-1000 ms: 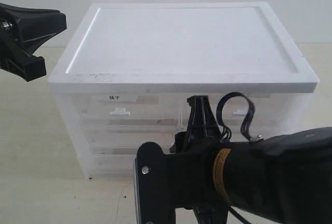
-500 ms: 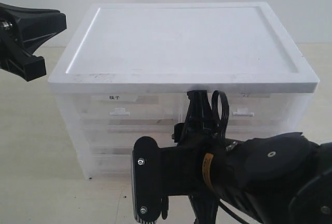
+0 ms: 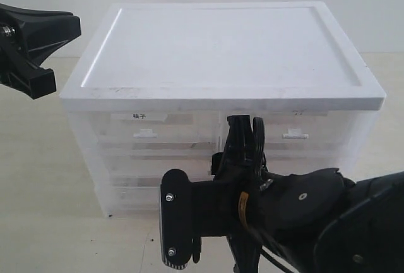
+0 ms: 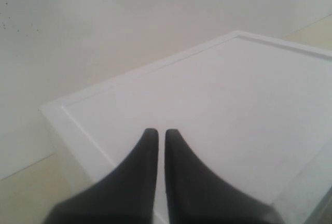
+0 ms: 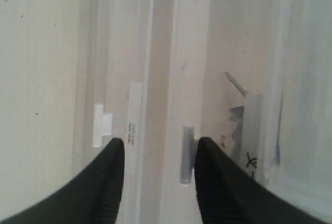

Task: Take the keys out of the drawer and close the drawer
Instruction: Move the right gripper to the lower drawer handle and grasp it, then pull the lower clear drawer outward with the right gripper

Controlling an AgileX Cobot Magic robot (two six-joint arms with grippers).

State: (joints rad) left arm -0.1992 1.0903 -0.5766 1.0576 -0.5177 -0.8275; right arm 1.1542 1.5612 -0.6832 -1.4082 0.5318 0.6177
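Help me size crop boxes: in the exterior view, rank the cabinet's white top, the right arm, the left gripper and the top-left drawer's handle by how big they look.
1. white top and right arm: alike; the arm is nearer, so unranked.
2. left gripper
3. top-left drawer's handle

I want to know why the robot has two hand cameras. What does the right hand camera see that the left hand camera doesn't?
Only the right wrist view shows the cabinet's drawer fronts: the middle drawer's handle between the open right gripper's fingers, the bottom drawer's handle and a label strip. Only the left wrist view shows the cabinet's flat top, the wall and the left gripper, shut to a slit, holding nothing. Both show the white cabinet and black fingers.
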